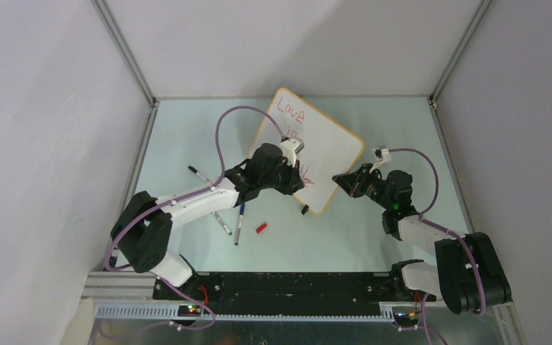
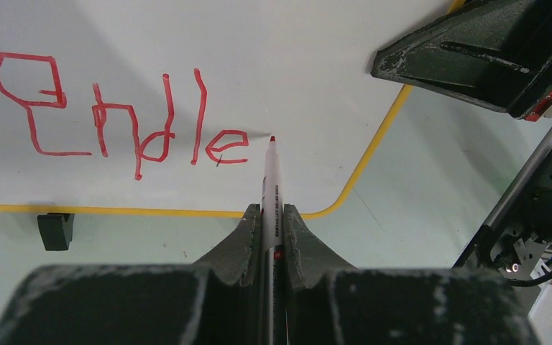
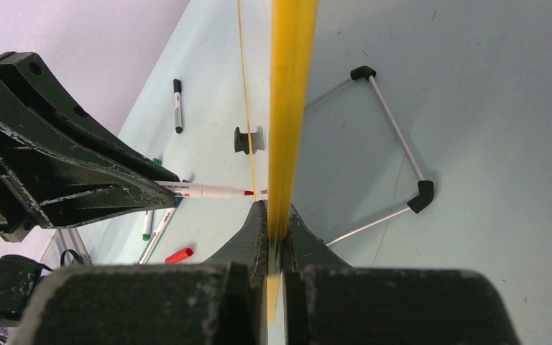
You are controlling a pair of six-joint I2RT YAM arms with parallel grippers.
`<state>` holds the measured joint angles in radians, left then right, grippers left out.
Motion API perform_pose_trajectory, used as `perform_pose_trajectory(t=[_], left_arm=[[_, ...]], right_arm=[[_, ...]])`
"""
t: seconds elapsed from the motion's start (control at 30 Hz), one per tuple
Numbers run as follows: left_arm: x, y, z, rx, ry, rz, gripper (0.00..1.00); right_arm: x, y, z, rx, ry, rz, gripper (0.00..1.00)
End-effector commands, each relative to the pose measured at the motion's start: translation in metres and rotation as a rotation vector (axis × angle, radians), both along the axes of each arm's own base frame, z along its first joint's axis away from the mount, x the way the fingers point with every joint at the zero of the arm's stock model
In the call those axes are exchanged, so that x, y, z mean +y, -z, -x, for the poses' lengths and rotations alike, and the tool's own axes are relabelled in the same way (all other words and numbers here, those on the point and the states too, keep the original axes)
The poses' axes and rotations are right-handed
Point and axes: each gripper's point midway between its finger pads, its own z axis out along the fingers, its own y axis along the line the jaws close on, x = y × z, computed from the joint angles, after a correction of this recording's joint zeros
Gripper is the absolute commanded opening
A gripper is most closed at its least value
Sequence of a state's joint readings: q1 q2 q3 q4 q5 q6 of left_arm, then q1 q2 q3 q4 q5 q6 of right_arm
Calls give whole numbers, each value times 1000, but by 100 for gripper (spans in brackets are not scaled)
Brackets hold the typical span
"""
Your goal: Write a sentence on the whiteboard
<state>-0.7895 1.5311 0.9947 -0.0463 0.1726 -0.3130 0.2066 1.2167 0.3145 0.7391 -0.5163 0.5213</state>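
left gripper (image 2: 267,215) clamps marker (image 2: 270,180) | right gripper (image 3: 273,214) pinches board (image 2: 295,72) edge, far-centre | Endle (image 2: 122,118) done; for "s": light tip, board steady

**A robotics lab test cell.**

Plain white panels (image 1: 43,108) held in aluminium corner posts (image 1: 124,50) close in the pale green counter (image 1: 187,136) behind and to both sides of the whiteboard (image 1: 327,140). In front of the whiteboard, a black mounting rail (image 1: 295,284) with a slotted cable duct (image 1: 259,310) carries the left arm (image 1: 187,205) and right arm (image 1: 431,230), purple cables (image 1: 246,108) looping from them.
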Motion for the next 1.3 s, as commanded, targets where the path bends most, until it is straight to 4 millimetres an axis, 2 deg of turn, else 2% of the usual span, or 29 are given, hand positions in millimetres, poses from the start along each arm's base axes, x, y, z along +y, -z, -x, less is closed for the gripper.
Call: perform_pose_trajectory(t=[0.0,0.47,1.27], left_arm=[[-11,-16,-3,-35,30,36,0],[-14,-16,-2,-26,44,39,0],[-10,-13,-15,-30,-19,1,0]], right_arm=[[0,-1,-2,-31,-13,44,0],[0,0,-1,-29,-13,45,0],[1,0,-2,-30,-14,43,0]])
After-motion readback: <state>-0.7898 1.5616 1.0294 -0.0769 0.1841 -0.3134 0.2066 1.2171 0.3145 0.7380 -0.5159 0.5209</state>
